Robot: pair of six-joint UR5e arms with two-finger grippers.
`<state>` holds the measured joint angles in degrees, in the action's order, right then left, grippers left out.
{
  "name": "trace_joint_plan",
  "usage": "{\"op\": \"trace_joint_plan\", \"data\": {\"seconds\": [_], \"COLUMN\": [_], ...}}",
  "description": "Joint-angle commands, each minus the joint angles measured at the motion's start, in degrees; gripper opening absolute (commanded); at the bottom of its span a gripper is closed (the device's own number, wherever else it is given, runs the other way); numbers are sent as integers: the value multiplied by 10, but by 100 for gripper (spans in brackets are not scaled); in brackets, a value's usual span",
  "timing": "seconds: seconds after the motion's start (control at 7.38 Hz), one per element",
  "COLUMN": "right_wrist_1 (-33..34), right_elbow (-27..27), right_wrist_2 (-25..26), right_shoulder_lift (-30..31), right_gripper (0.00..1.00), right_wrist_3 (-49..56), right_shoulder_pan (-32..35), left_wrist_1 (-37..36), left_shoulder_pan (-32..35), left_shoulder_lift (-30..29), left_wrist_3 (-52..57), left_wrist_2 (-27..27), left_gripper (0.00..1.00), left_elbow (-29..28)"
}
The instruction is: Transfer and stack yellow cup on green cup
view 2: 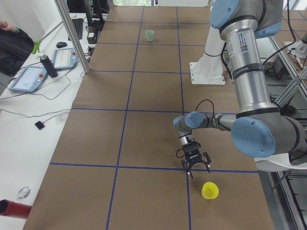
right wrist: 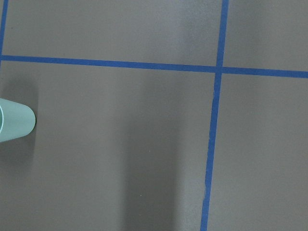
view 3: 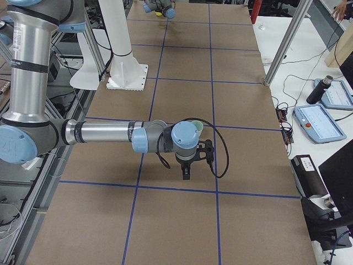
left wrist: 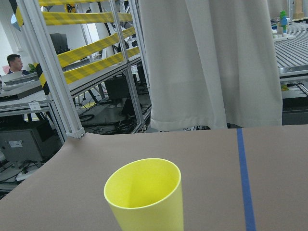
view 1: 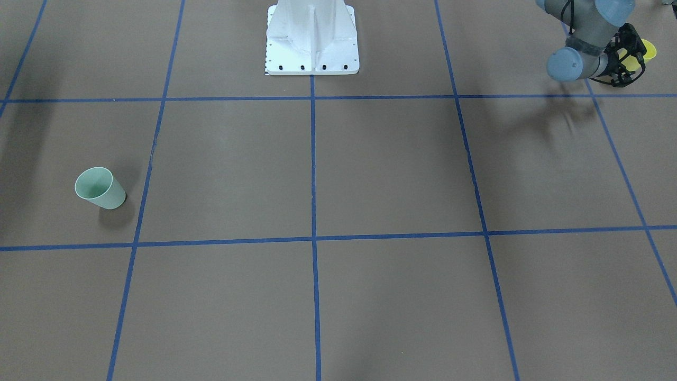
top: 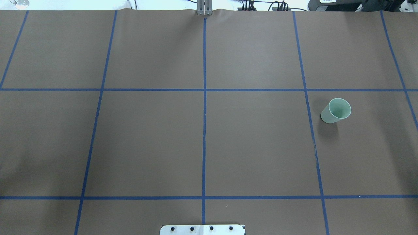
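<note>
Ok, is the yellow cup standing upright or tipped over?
Upright. The yellow cup stands on its base on the table, open rim facing up, and the inside looks empty.

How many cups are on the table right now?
2. The yellow cup stands upright at the table's end on the robot's left, near the left pincer; the green cup stands upright on the robot's right side. No others show.

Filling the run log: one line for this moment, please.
stage: pre-grasp | left gripper: open, beside yellow cup, apart | right gripper: open, empty | green cup: upright, empty, unstacked
</note>
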<state>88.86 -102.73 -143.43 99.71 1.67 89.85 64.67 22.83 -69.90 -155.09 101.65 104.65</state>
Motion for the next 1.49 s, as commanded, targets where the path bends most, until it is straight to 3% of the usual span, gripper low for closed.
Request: {"op": "trace_joint_plan", "data": {"seconds": [0.0,0.27,1.35], "right_wrist_1": [0,0,0], "right_elbow": [-1,-1,-1], "right_wrist_2": [0,0,-1], "right_shoulder_lift": [0,1,9], "right_gripper": [100,100,100], "right_wrist_3": [0,0,1], "right_shoulder_pan": [-2,-2,-4], "left_wrist_1": [1,12,42], "left_shoulder_pan": [-14,-15,-16], "left_shoulder_lift": [-6,-7,-23], "left_wrist_3": [-25,-28,-46], "left_wrist_2": [20,31,31], "left_gripper": [100,100,100], "left_elbow": [-27,-75,-145]}}
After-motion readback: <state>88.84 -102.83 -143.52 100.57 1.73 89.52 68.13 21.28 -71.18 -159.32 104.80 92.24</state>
